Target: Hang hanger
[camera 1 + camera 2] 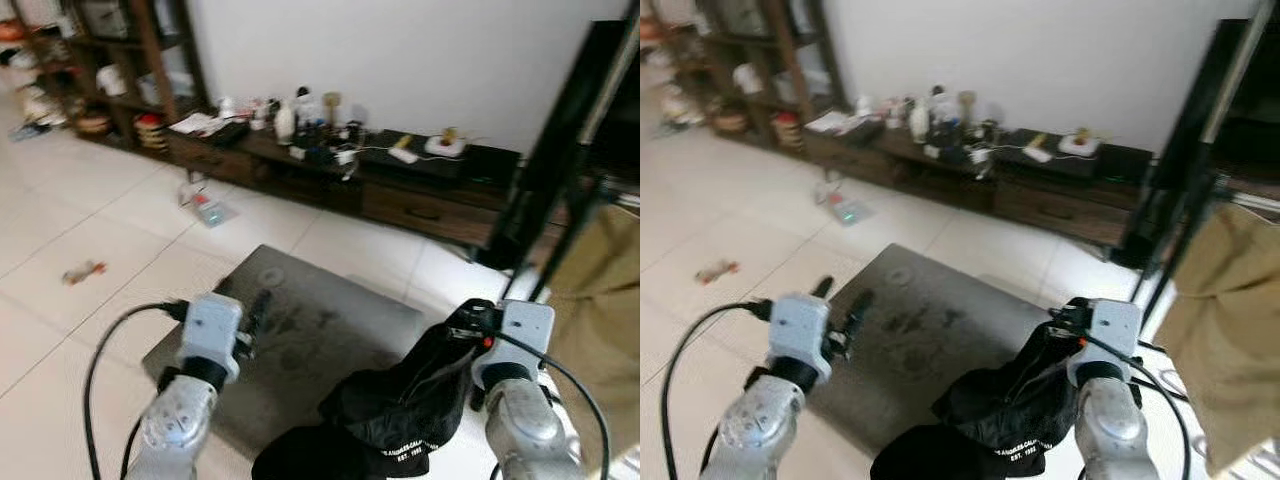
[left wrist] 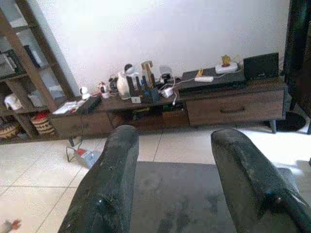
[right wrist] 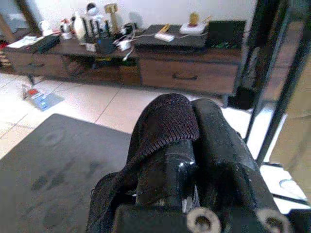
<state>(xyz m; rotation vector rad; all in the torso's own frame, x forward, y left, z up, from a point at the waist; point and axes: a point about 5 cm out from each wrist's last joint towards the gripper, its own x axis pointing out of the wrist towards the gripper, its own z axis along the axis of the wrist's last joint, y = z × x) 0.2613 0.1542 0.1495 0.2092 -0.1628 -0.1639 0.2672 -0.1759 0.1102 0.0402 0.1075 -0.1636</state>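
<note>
Right wrist view shows my right gripper (image 3: 187, 126) clamped on a fold of the black garment (image 1: 400, 405), which drapes below that raised forearm, well short of the dark rack (image 1: 560, 190); I can't make out a hanger. My left gripper (image 2: 177, 170) hovers over the grey mat (image 1: 300, 340), fingers apart.

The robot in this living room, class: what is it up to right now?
The right gripper is shut on a black garment, which hangs from its fingers above the grey mat. The left gripper is open and holds nothing, raised over the same mat. A black rack with a tan cloth on it stands to the robot's right. No hanger can be made out.
</note>
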